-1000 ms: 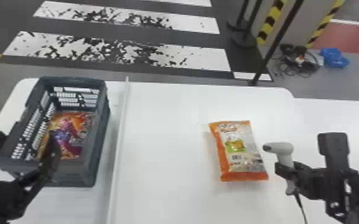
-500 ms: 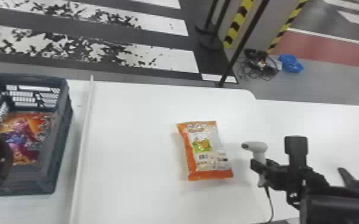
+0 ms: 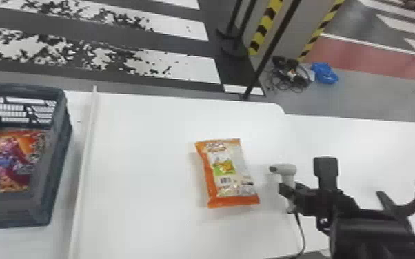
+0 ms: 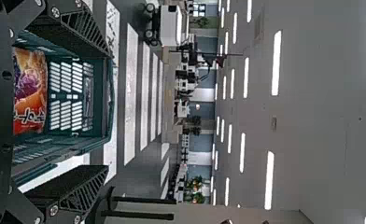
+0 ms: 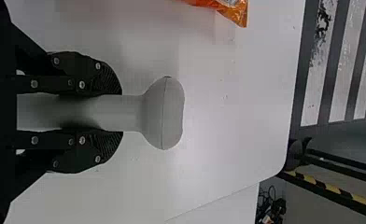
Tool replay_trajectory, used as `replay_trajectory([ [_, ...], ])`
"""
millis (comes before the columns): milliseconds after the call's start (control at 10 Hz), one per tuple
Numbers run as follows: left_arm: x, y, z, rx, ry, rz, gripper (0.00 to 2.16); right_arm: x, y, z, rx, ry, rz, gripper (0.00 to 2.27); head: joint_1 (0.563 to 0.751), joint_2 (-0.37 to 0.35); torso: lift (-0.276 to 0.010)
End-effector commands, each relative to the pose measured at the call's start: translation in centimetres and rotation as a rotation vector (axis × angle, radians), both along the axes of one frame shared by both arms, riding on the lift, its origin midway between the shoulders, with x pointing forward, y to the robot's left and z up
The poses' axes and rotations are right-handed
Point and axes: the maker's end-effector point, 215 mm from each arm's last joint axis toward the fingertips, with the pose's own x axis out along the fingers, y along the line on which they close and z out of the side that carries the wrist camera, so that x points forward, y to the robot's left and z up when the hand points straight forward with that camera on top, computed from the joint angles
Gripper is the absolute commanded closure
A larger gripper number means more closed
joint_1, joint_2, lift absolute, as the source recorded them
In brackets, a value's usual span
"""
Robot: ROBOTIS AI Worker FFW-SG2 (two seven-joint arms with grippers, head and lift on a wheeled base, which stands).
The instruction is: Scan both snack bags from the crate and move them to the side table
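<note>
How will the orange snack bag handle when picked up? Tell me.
The orange snack bag will probably flex rather than stay stiff, being a soft, pillow-like packet. Its glossy wrapper might slip a little under a light pinch. It seems unlikely to roll, since it lies on its broad face.

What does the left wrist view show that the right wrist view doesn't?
In the left wrist view, not the right: the crate with a purple-and-orange snack bag inside, plus ceiling lights.

In the right wrist view, not the left: the right gripper holding the scanner, an orange corner of the other snack bag, and tangled cables.

In both: white floor stripes and white tabletop.
</note>
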Motion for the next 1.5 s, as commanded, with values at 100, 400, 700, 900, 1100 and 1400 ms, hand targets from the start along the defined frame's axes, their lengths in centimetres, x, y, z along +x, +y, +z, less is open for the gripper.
replay_trajectory([
  [100, -0.1, 0.0, 0.0, 0.001, 0.001, -0.001, 0.15, 0.1, 0.2, -0.5, 0.002, 0.006, 0.006, 2.25, 0.695, -0.331, -0.075],
  [400, -0.1, 0.0, 0.1, 0.001, 0.000, -0.002, 0.15, 0.4, 0.6, -0.8, 0.000, 0.002, 0.017, 2.17, 0.695, -0.325, -0.075],
  [700, -0.1, 0.0, 0.0, 0.002, 0.001, -0.003, 0.15, 0.7, 0.8, -0.8, -0.007, -0.010, 0.021, 1.85, 0.695, -0.319, -0.075],
  [900, -0.2, 0.1, 0.0, 0.003, 0.003, -0.001, 0.15, 1.1, 1.1, -0.5, 0.004, -0.032, 0.019, 0.45, 0.695, -0.317, -0.075],
  [1100, -0.1, 0.1, 0.0, 0.004, 0.001, 0.000, 0.15, 1.1, 0.9, -0.5, 0.002, -0.033, 0.017, 0.32, 0.695, -0.312, -0.075],
  [1400, -0.2, 0.2, 0.0, 0.004, 0.003, 0.002, 0.15, 0.6, 0.3, 1.6, 0.007, -0.085, -0.028, 0.11, 0.695, -0.317, -0.075],
])
